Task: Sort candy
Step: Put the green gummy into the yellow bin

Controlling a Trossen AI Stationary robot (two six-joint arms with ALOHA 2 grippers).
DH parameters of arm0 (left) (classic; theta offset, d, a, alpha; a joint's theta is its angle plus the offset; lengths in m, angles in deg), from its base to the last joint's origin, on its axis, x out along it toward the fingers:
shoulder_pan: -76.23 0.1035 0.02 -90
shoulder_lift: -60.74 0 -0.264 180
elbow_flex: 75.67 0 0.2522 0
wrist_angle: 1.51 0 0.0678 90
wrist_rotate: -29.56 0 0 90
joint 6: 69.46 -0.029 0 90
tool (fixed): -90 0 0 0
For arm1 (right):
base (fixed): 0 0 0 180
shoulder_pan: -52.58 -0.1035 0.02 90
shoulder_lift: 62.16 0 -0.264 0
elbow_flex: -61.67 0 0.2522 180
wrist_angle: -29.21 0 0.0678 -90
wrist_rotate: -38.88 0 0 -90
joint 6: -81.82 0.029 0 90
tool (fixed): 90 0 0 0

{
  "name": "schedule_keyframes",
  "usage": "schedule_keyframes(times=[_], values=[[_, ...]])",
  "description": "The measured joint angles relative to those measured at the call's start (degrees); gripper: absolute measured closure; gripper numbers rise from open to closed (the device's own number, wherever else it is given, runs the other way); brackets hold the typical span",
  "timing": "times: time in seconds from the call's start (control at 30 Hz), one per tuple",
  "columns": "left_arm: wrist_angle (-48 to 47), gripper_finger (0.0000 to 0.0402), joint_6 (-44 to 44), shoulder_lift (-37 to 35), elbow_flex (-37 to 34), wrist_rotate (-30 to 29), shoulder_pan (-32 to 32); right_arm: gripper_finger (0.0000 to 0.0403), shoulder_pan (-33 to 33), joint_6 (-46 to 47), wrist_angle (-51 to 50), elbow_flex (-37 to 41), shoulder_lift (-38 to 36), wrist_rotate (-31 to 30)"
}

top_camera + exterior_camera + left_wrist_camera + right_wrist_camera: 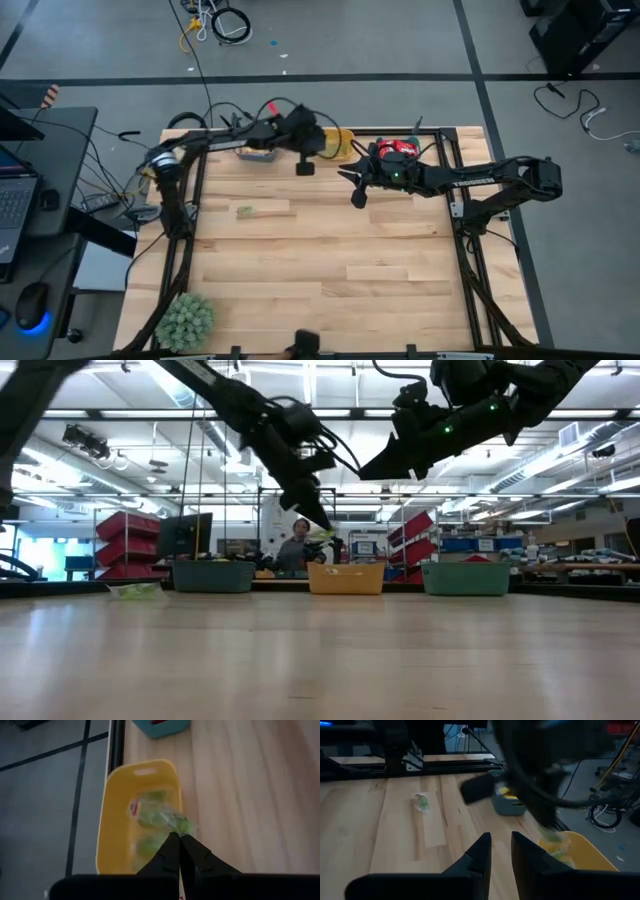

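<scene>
1. Carrying a pale green candy (172, 820) to the yellow bin (116, 820) is the step in hand, as I judge it. The left gripper (179, 839) has its jaws pinched tight on one end of the packet and hangs over the bin's edge, by the table's far rim.

2. In the low view the same packet (320, 535) dangles under the left fingertips, above the yellow bin (346, 577), which stands between two teal bins (213, 576).

3. Pale green packets already lie in the yellow bin, so this looks like the right bin for it.

4. The next move likely calls for a small shift so the packet hangs fully over the bin's hollow, then parting the jaws to let it drop — the left wrist view puts it near the bin's wall, so an early release could land it on the table (330, 270).

5. The held packet's long axis runs away from the fingertips, free end over the bin; beyond that its lie is too blurred to tell.

6. One more green candy (244, 210) lies flat on the table, well apart from the bins — its long axis runs roughly along the boards.

7. The right gripper (500, 851) waits beside the left one, above the table near the bins, jaws narrowly apart and holding nothing.
</scene>
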Motion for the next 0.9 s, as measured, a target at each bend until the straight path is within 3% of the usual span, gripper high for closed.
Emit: schedule_keyframes(times=[0.33, 0.67, 0.9], values=[[-0.78, 0.0401, 0.22, 13.98, 13.52, 3.27, 4.86, 0.0341, 0.04, -0.28, -0.03, 0.0, 0.0, -0.07], [-2.83, 0.0398, 4.17, 17.12, 15.01, 4.78, 6.78, 0.0341, 0.04, -0.39, 0.0, 0.0, 0.0, -0.09], [-3.3, 0.0357, 4.3, 17.12, 15.01, 4.54, 6.76, 0.0343, 0.04, -0.37, 0.11, 0.0, 0.02, -0.09]])
